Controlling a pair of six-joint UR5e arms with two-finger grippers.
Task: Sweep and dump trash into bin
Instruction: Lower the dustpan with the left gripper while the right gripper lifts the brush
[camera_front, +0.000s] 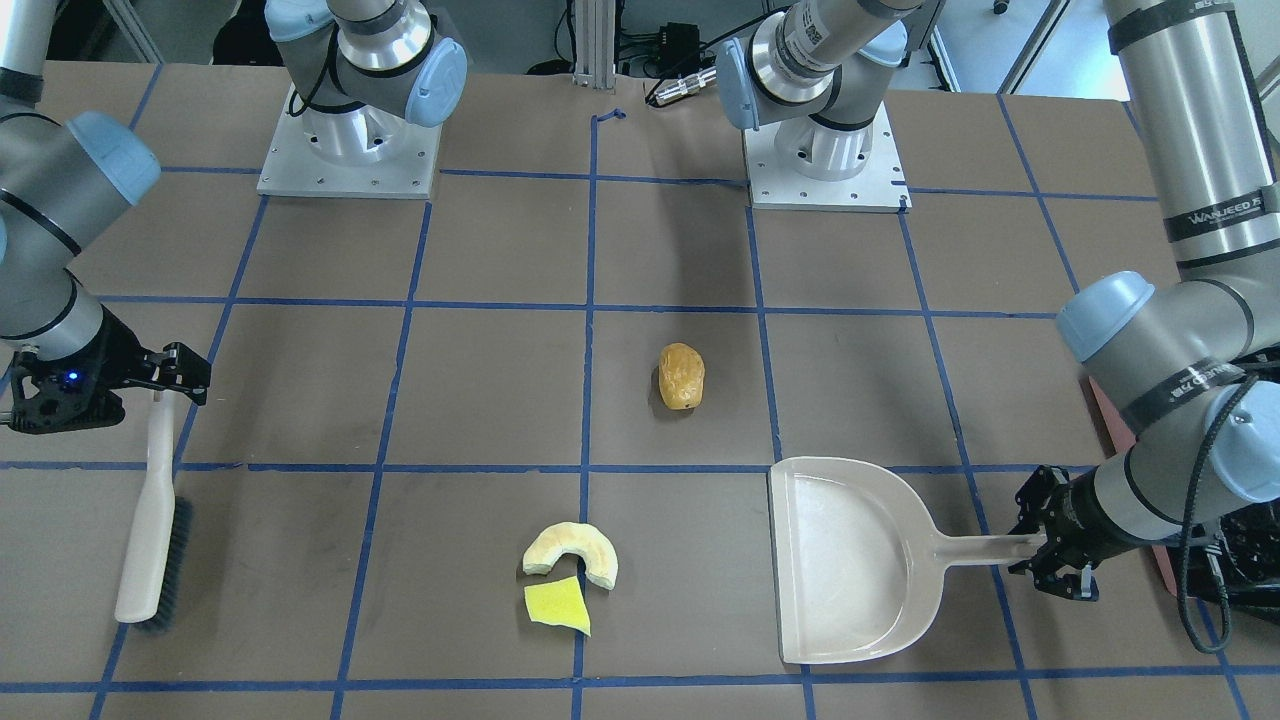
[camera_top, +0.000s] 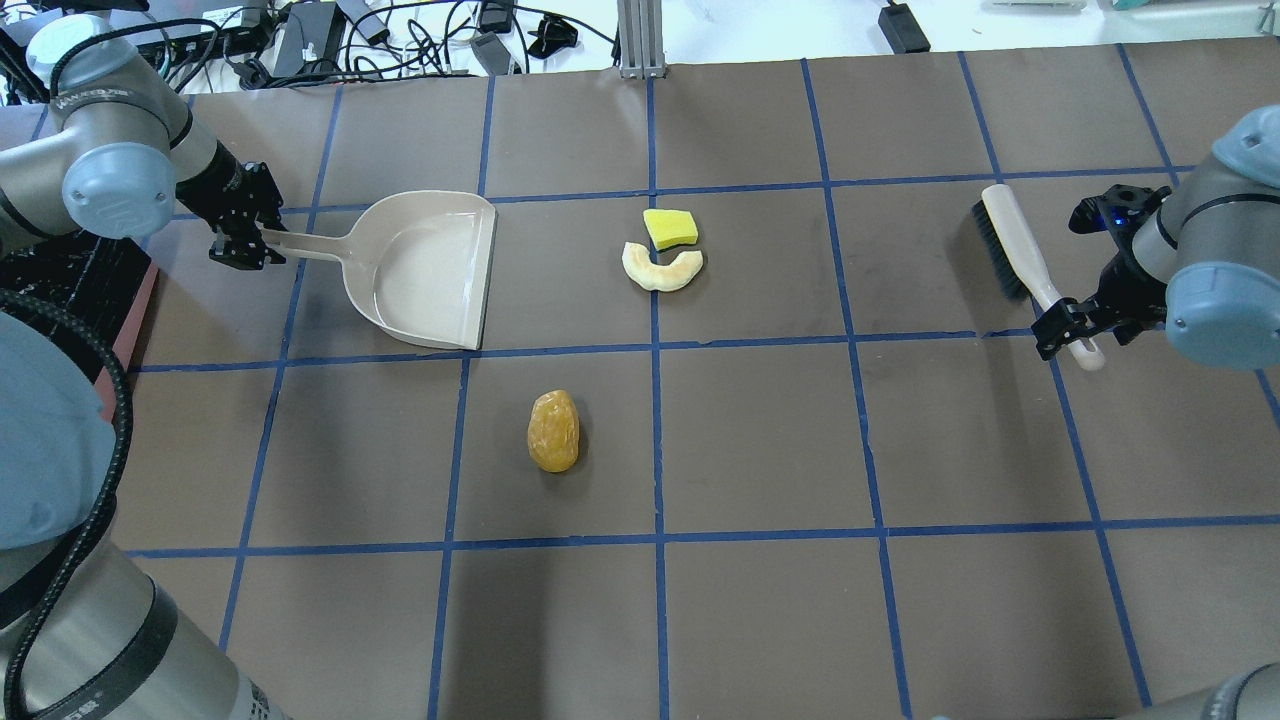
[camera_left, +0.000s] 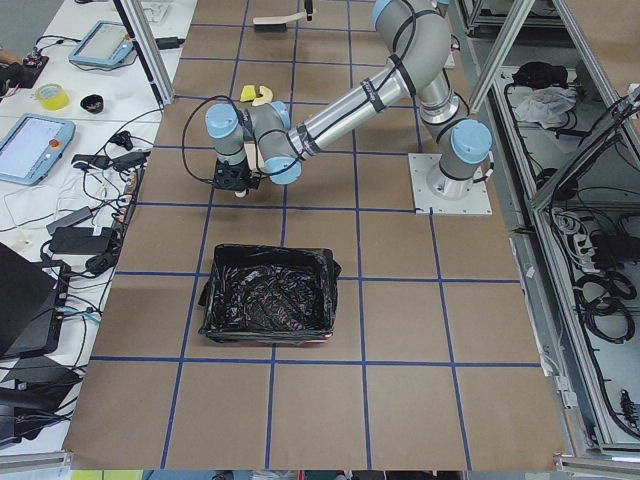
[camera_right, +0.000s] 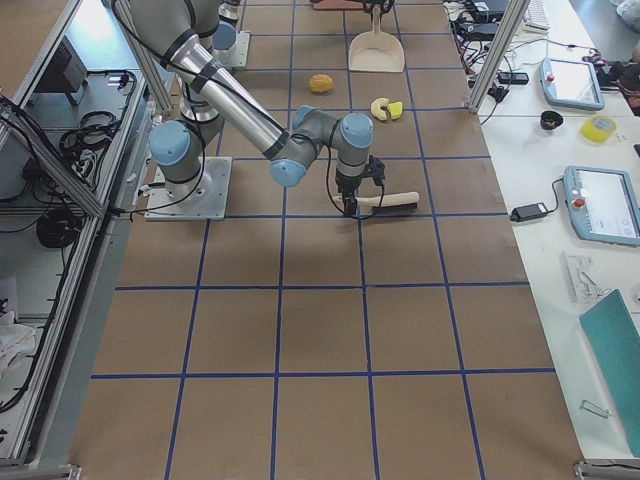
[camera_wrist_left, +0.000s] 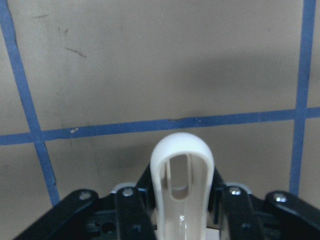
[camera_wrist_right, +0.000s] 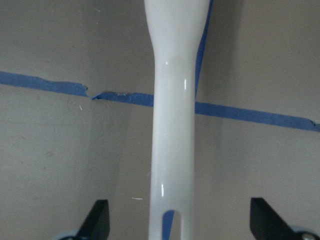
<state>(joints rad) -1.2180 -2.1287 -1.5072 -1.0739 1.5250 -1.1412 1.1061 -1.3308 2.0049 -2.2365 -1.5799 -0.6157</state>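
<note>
If clamped, left gripper (camera_top: 268, 240) around dustpan (camera_top: 425, 265)

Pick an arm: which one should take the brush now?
Right. The right gripper straddles the brush handle, jaws open. The left gripper is shut on the dustpan handle, far from the brush.

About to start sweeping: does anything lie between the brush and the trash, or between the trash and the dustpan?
Nothing visible. Bare table separates the brush from the rind and yellow scrap, and those from the dustpan. The orange lump lies off that line, nearer the robot.
</note>
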